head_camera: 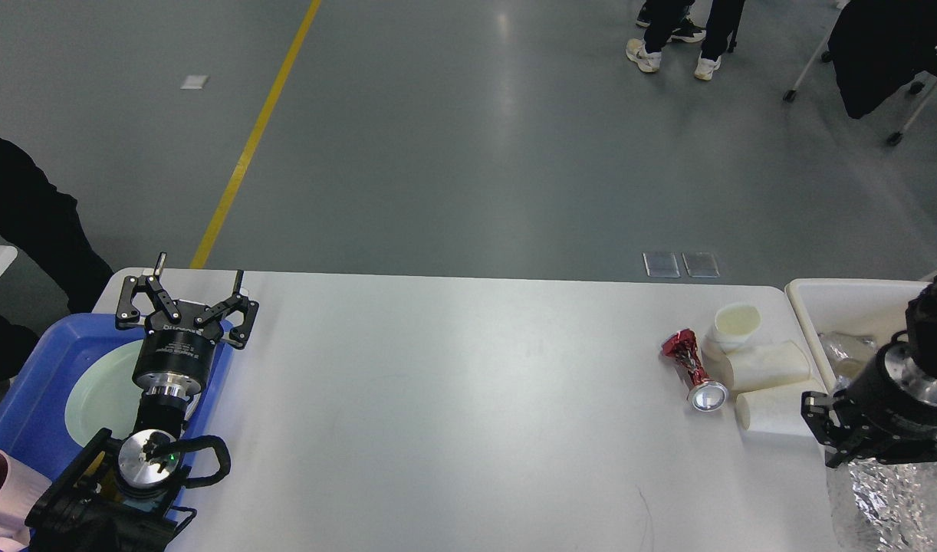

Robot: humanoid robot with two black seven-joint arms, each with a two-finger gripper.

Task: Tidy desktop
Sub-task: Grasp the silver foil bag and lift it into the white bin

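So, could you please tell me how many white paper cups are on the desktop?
3, clustered at the right end of the desktop: one upright cup farthest back, two on their sides, middle and nearest. More may be hidden behind the right gripper.
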